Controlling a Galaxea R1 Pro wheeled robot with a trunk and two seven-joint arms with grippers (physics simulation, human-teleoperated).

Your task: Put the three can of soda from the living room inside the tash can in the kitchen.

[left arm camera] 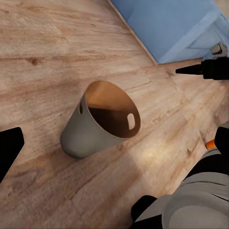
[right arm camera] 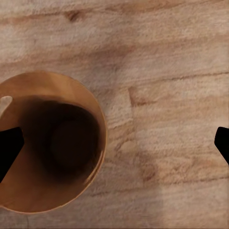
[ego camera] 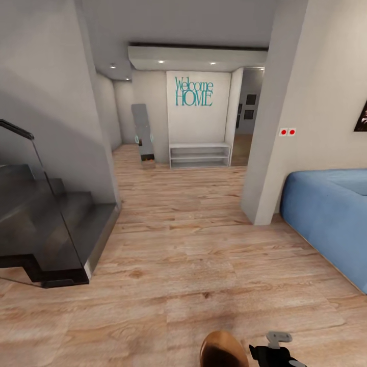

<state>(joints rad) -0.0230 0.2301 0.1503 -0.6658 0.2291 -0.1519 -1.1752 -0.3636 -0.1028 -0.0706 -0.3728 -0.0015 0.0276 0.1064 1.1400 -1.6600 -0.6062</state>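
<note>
The tash can [left arm camera: 90,131] is a light grey tapered bin with a glossy copper inside, on the wood plank floor [left arm camera: 43,43]. Its rim [ego camera: 223,349] shows at the bottom edge of the head view. I look straight down into it [right arm camera: 52,143] in the right wrist view, and its inside looks dark and empty. My right gripper [right arm camera: 114,143] is open above the floor beside the bin, one fingertip [right arm camera: 9,148] over its rim; it shows black [ego camera: 275,352] right of the bin. My left gripper [left arm camera: 114,143] is open, fingertips [left arm camera: 9,148] wide apart, touching nothing. The soda cans are out of view.
A blue sofa [ego camera: 331,214] stands to the right and also shows [left arm camera: 171,24] near the bin. Dark stairs with a glass rail [ego camera: 51,224] are at the left. A pillar [ego camera: 275,127] stands ahead right. The hallway leads to a white shelf [ego camera: 200,155].
</note>
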